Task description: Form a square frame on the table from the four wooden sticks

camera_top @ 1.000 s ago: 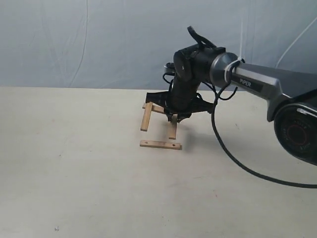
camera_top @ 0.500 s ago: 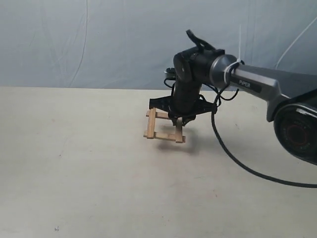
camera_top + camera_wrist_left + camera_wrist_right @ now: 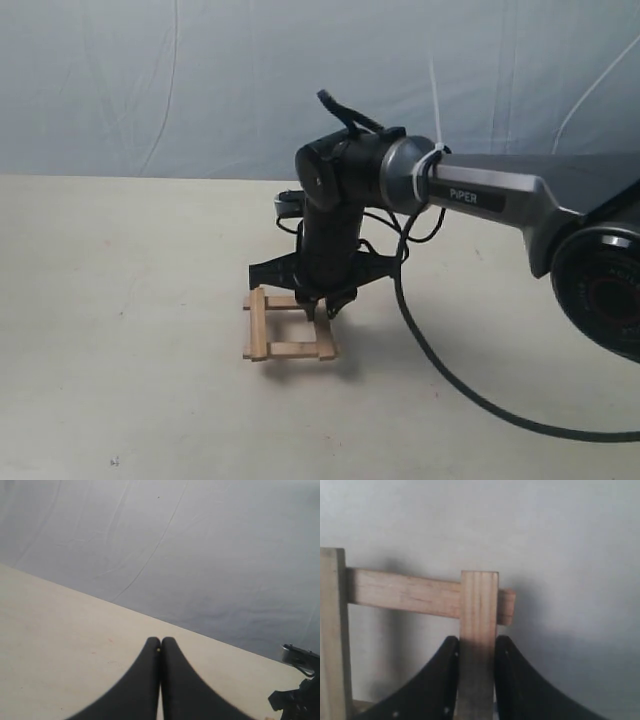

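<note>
Nearest, just above the pale table (image 3: 120,400), the four sticks (image 3: 291,350) hang as a closed square with overlapping ends. A second ago the front stick lay apart from the others. Half a second ago the square had closed, farther back and to the right. Now it is nearer and further left, so it seems to have travelled as one piece. The right gripper (image 3: 322,308) is clamped on the right-hand stick (image 3: 478,610), which crosses over the cross stick (image 3: 402,592). The left gripper (image 3: 160,642) is pressed together and empty. The frame looks finished; only setting it down and letting go seem left.
</note>
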You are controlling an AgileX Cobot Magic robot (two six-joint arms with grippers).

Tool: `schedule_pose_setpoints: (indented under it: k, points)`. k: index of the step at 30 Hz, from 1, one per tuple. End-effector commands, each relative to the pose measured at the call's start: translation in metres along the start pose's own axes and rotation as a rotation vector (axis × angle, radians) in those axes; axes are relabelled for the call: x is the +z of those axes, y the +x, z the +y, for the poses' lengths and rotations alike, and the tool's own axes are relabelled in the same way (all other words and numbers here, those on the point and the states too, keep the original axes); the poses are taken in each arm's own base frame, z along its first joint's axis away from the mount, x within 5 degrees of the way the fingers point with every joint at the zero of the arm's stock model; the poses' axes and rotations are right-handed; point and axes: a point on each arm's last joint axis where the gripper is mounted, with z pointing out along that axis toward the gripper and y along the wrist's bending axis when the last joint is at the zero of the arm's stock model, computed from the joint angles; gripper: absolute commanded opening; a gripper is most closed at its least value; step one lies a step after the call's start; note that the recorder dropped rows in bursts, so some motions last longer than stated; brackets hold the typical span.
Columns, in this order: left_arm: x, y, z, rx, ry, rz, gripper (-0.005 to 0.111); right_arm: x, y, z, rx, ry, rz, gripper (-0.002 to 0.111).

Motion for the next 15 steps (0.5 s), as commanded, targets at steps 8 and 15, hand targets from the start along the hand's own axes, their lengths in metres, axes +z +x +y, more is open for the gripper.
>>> schedule_pose_setpoints:
  k: [8, 15]
  points:
    - [0.000, 0.001, 0.000, 0.008, 0.011, 0.003, 0.000, 0.010, 0.009, -0.003, 0.087, 0.036, 0.015, 0.034]
    - [0.000, 0.001, 0.000, 0.016, 0.011, 0.003, 0.000, -0.002, 0.005, -0.009, 0.054, 0.082, -0.024, 0.030]
